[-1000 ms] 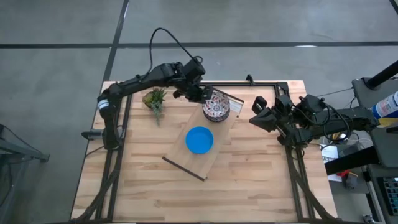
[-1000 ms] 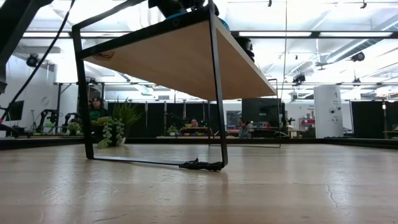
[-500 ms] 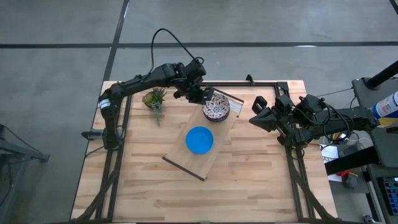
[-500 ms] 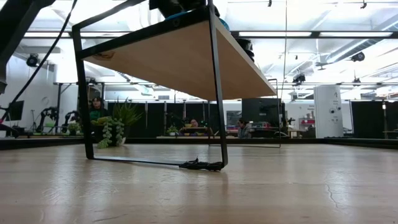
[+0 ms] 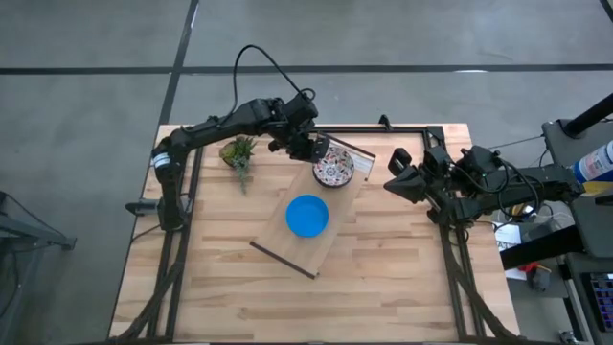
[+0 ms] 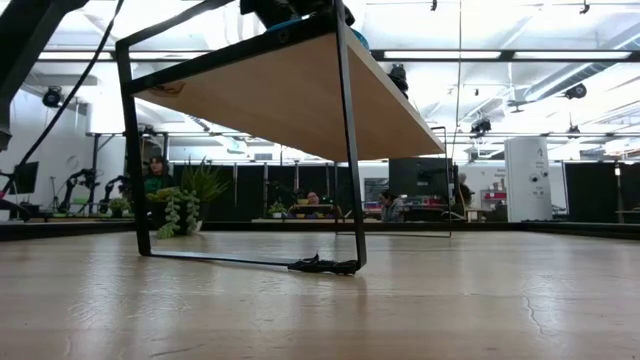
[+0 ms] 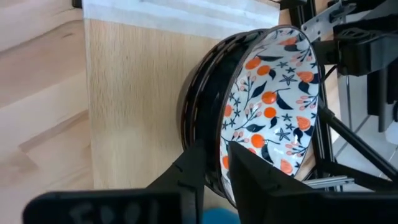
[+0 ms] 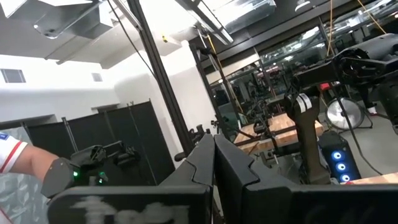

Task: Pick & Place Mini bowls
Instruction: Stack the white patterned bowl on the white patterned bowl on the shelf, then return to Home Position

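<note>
A white mini bowl with a red-and-dark pattern [image 5: 335, 170] is at the far end of the long wooden board [image 5: 287, 251]. In the left wrist view this bowl [image 7: 267, 106] shows a dark outer wall. My left gripper [image 5: 314, 151] is slightly open at its left rim. A solid blue mini bowl [image 5: 307, 216] rests on its base at the board's middle. My right gripper [image 5: 395, 179] waits shut over the table's right side, touching nothing. Other bowls are stacked beneath the patterned bowl. My left gripper [image 7: 214, 152] is letting go of the patterned bowl's rim [image 7: 222, 140] on the side toward the table's left. One finger [image 7: 249, 171] is inside the bowl and one [image 7: 189, 171] is outside on the dark wall. The fingers slant down from the far left. Whether the bowl's foot touches the bowl below, I cannot tell.
A small green plant [image 5: 238, 153] stands left of the board, close under my left arm. A black frame bar [image 5: 402, 127] runs along the table's far edge. Bare wood [image 5: 383, 259] lies near and right of the board. The low view looks into the room behind.
The left gripper has come down a little toward the board with the patterned bowl. The bowl now shows flatter and lower than a second ago. The blue bowl and the right arm have kept still.
</note>
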`<action>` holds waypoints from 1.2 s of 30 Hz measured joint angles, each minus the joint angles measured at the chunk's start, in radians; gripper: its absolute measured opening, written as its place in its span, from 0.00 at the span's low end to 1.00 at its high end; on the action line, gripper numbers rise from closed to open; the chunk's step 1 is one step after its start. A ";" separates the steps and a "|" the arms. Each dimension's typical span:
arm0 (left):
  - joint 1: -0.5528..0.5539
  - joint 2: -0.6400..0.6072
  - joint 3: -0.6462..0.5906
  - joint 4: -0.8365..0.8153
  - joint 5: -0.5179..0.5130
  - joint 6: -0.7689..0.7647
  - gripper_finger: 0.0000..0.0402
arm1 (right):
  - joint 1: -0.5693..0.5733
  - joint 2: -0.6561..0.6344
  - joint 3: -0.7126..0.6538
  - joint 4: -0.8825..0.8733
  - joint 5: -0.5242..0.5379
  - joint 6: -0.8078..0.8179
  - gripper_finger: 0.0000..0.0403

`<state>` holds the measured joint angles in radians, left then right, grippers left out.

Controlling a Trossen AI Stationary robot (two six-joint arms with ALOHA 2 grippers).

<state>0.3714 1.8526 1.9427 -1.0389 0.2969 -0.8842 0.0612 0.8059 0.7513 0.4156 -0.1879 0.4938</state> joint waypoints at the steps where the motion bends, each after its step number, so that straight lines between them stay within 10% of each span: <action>1: 0.000 0.000 0.000 0.000 -0.002 0.007 0.16 | 0.000 0.000 0.000 0.000 0.000 0.000 0.02; 24: -0.014 -0.091 0.001 -0.136 -0.083 0.153 0.12 | 0.000 -0.001 0.000 -0.020 0.015 0.004 0.02; 36: -0.175 -0.247 -0.089 0.084 -0.236 0.350 0.00 | -0.003 -0.063 0.000 -0.378 0.224 -0.115 0.02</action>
<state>0.1959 1.6061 1.8536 -0.9546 0.0604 -0.5342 0.0586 0.7430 0.7517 0.0378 0.0356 0.3793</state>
